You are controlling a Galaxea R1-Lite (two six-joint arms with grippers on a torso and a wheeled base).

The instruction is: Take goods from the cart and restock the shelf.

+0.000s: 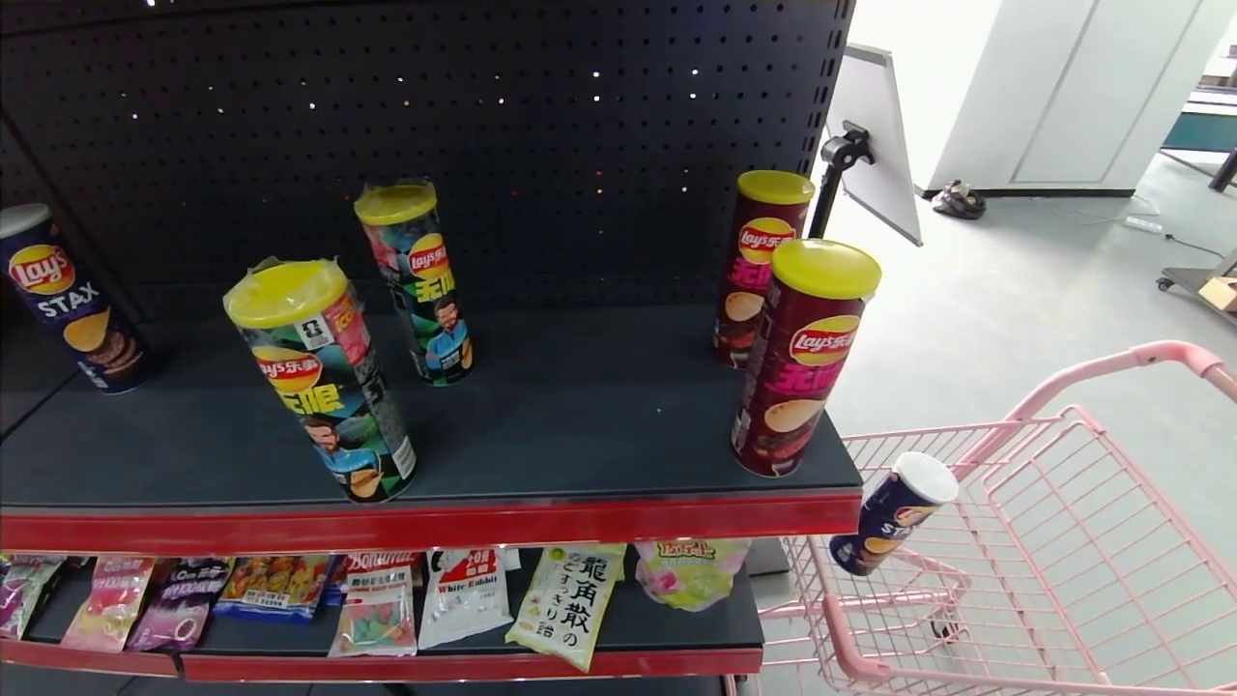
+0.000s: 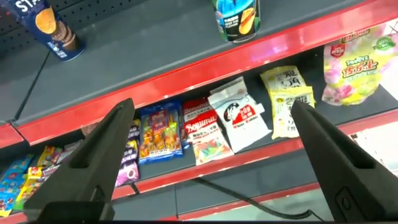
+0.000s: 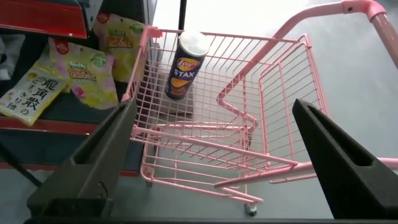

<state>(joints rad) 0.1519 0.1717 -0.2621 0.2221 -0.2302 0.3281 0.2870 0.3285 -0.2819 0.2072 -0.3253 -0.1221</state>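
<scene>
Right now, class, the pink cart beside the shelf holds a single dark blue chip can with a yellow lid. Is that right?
Not quite. The can's lid is white, not yellow. The rest stands: the pink cart beside the shelf holds a single dark blue chip can. The head view shows this, and the right wrist view confirms it.

cart (image 1: 1169, 353): pink wire grid
cart can (image 1: 894, 512): navy, white lid
shelf (image 1: 580, 416): dark grey board, red front lip, black pegboard back
right cans (image 1: 797, 377): 2, maroon, yellow lids
middle cans (image 1: 324, 387): 2, black and green print, yellow lids
left can (image 1: 68, 304): navy, pale lid
lower bags (image 1: 464, 594): mixed bright prints
</scene>
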